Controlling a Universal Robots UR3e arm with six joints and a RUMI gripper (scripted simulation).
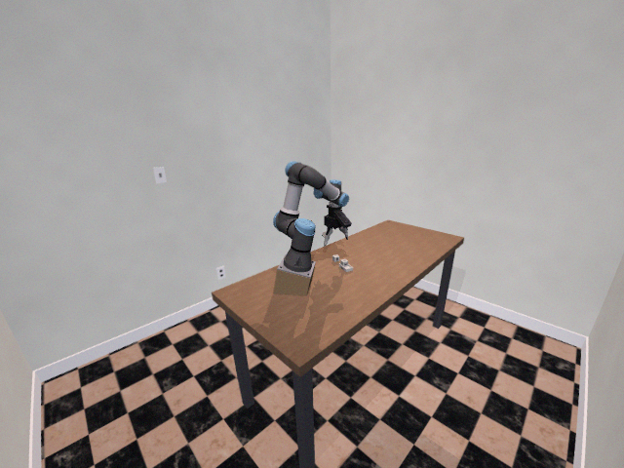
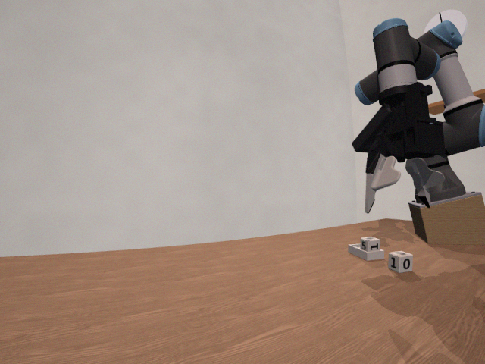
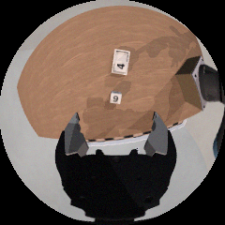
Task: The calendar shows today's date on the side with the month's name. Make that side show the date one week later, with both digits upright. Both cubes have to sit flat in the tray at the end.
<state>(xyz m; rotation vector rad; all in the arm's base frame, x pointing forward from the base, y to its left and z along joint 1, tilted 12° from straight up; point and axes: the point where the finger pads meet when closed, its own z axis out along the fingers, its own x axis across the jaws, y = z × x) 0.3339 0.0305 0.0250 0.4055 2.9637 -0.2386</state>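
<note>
A small white tray [image 2: 364, 251] lies on the wooden table. One white cube [image 2: 370, 243] sits in it, with 5 and a sideways 1 on the sides facing the exterior camera. In the wrist view this cube [image 3: 120, 61] shows 4 on top. A second white cube [image 2: 400, 262] stands on the table beside the tray, showing 1 and 0 on its sides; in the wrist view it [image 3: 115, 97] shows a 9 or 6 on top. My gripper [image 2: 395, 196] hangs open and empty well above the cubes, near the table's back edge. It also shows in the top view [image 1: 335, 234].
The arm's wooden base block [image 2: 450, 219] stands close behind the cubes. The table's edge runs just under the fingers in the wrist view [image 3: 117, 138], with floor beyond.
</note>
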